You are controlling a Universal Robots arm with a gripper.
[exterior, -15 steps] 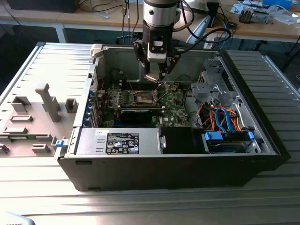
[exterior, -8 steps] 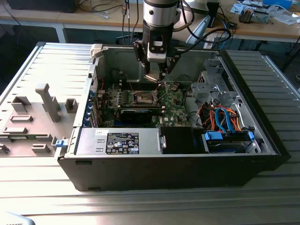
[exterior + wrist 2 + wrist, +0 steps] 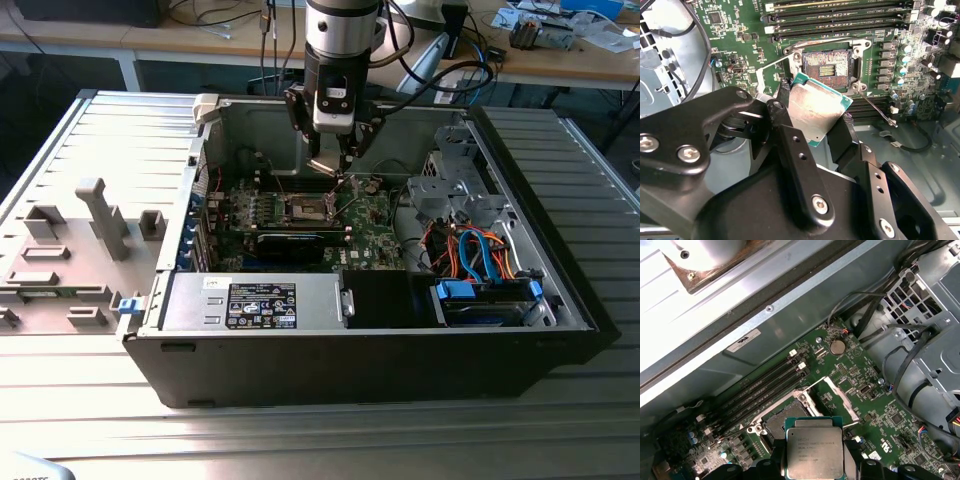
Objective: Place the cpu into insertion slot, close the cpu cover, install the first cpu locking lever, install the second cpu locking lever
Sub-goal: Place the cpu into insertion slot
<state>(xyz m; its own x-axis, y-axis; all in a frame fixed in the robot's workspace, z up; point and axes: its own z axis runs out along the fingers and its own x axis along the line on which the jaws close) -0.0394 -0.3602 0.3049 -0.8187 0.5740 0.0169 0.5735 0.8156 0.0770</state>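
Inside the computer case (image 3: 380,365), the hand (image 3: 812,119) clamps the cpu (image 3: 816,106) by its edges. That leaves its underside free, near the insertion slot (image 3: 826,67).

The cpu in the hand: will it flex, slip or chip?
The flat square silver-topped cpu is probably rigid: metal lid, thin board. Its smooth lid may slip; the hand pinches its edges. Green rim looks chip-prone.

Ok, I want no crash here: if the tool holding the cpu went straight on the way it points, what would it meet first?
Likely the open insertion slot, just beyond the cpu clamped in the tool; depth is hard to judge.
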